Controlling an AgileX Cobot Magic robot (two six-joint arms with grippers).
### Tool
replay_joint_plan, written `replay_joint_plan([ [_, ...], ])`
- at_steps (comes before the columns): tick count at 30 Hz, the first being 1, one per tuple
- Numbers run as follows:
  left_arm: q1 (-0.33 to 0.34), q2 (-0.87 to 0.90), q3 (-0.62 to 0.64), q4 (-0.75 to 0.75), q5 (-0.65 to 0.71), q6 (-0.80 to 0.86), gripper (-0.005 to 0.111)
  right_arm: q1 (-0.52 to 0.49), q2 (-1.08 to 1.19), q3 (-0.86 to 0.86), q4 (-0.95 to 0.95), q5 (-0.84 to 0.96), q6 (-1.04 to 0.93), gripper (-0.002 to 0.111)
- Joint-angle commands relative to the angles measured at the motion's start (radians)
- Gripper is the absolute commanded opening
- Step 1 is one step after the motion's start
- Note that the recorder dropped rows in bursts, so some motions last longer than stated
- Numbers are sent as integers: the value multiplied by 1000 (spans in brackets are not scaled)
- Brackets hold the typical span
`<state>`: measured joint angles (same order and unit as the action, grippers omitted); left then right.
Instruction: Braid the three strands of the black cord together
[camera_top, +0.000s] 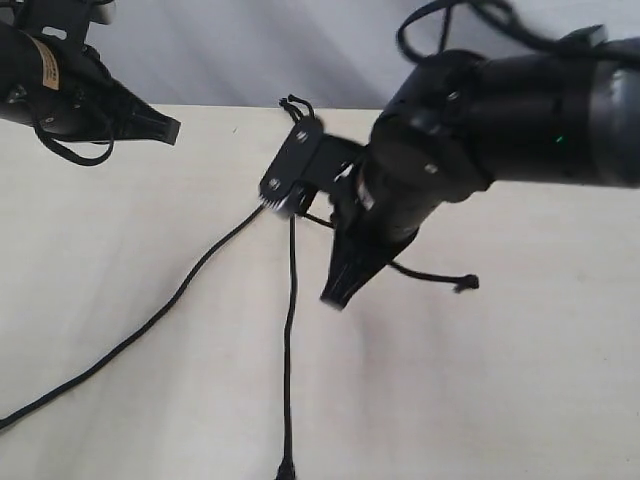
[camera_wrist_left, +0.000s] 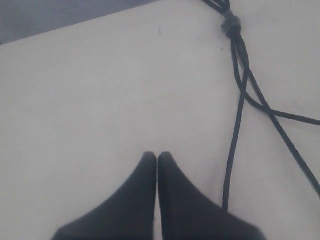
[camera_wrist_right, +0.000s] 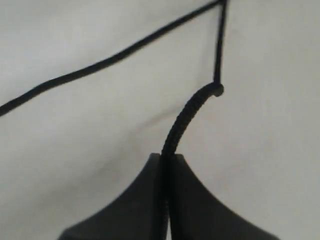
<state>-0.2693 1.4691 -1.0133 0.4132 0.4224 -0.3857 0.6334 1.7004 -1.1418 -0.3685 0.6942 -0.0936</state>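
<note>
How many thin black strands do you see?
3. The left strand runs to the exterior view's left edge, the middle strand to its bottom edge, the right strand is pinched by the right gripper. None seems hidden.

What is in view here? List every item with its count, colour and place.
table: one, pale beige, under everything.
wall: one, grey, behind the table.
black cord: one, black, its knot at the table's far edge.
strands: three, black; one trails to the near left, one runs straight to the near edge, and one is pinched by the right arm, its knotted end lying to the right.
arm cables: several, black, looping off both arms.
left gripper: one, black, shut and empty, above the far left.
right gripper: one, black, shut on one strand, mid-table.
</note>
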Motion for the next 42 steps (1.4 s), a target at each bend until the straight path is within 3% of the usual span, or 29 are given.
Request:
replay_joint_plan([
  [1, 1, -8, 5, -1, 1, -7, 2, -144, -16, 4, -25, -24, 157, 2],
  [7, 1, -8, 5, -1, 1, -7, 2, -277, 58, 13, -23, -30, 296, 2],
  [15, 1, -8, 5, -1, 1, -7, 2, -302, 161, 16, -46, -34, 355, 6],
  [17, 1, -8, 5, -4, 1, -7, 2, -302, 172, 16, -77, -34, 387, 18],
  [19, 1, -8, 5, -4, 1, -7, 2, -302, 177, 16, -97, -34, 451, 38],
  [23, 1, -8, 5, -49, 1, -5, 2, -302, 167, 16, -115, -43, 493, 88],
  [26, -5, 1, 5, -128, -3, 57, 2, -306, 128, 16, -122, -95, 486, 105],
  [34, -127, 32, 5, -419, 28, 304, 2, -430, 2, 24, -136, -306, 515, 104],
  [42, -335, 159, 5, -438, 29, 326, 3, -640, -9, 171, -133, -557, 497, 104],
])
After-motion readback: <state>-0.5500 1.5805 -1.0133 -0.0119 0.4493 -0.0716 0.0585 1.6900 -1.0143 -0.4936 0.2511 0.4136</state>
